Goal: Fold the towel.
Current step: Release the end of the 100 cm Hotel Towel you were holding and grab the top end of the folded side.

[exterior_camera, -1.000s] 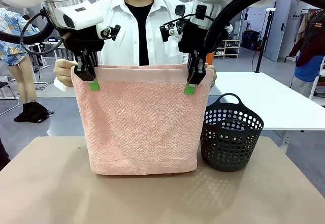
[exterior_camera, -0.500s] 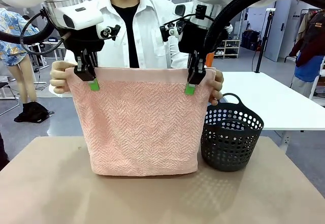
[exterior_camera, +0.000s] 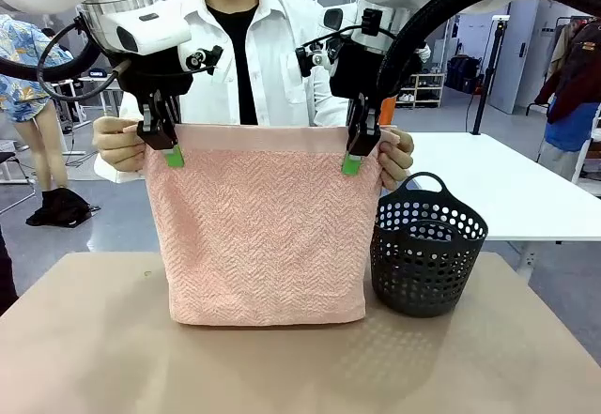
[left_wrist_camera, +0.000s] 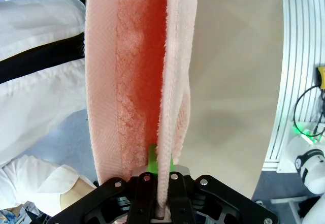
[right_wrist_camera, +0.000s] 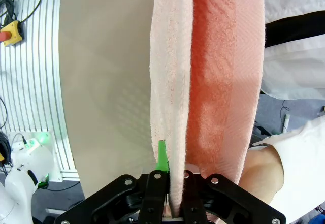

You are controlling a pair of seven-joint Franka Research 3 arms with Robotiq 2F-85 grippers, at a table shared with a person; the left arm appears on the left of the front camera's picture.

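- While both pincers hold the top edge, you are mid-fold: the left gripper [exterior_camera: 167, 148] and right gripper [exterior_camera: 354, 154] are clamped fully shut on the towel [exterior_camera: 263, 231]. It hangs doubled, with its bottom fold touching the table [exterior_camera: 84, 339].
- A person's hand [exterior_camera: 117, 144] holds the far layer beside your left gripper, and another hand [exterior_camera: 396, 158] holds it beside the right.
- Next, likely: bring the top edges together and lower both arms evenly.
- It is salmon-pink terry in a herringbone weave, thick and limp, so expect sag between the grips.
- The dark perforated basket [exterior_camera: 427, 254] stands just beside the towel.
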